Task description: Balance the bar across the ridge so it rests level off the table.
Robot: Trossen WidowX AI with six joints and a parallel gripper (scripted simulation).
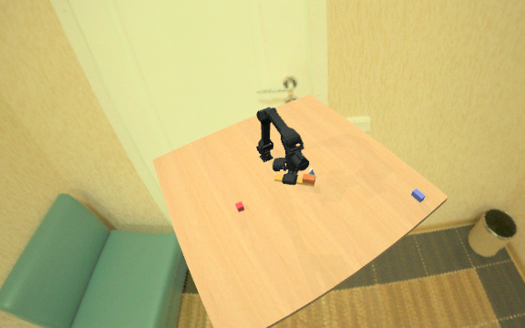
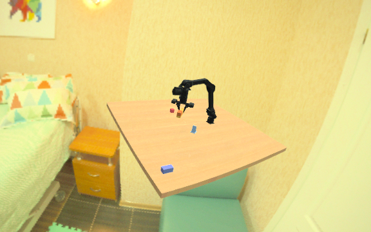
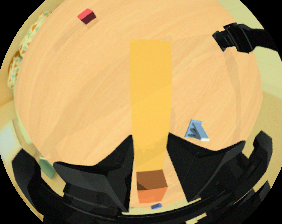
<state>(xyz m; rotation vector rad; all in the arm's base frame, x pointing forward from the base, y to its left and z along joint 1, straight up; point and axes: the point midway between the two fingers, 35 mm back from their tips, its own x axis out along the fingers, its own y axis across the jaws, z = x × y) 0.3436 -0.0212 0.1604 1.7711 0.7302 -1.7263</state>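
Observation:
The yellow bar (image 1: pixel 278 178) (image 2: pixel 178 116) (image 3: pixel 151 90) carries an orange block (image 1: pixel 309 178) (image 2: pixel 180 113) (image 3: pixel 152 194) at one end. My gripper (image 1: pixel 291 179) (image 3: pixel 150 136) is shut on the bar, nearer the orange block's end, and holds it above the table. The fingers hide part of the bar in the top view. The ridge, a small blue-grey wedge (image 1: pixel 312 172) (image 2: pixel 194 129) (image 3: pixel 194 129), stands on the table, apart from the bar. In the wrist view it is right of the bar, beside the right finger.
A red cube (image 1: pixel 240 207) (image 2: pixel 172 110) (image 3: pixel 86 16) lies on the table (image 1: pixel 290 255) (image 2: pixel 224 151). A blue block (image 1: pixel 417 195) (image 2: pixel 167 169) (image 3: pixel 156 206) lies near a far corner. The arm's base (image 1: pixel 266 154) (image 2: pixel 210 117) stands near the ridge.

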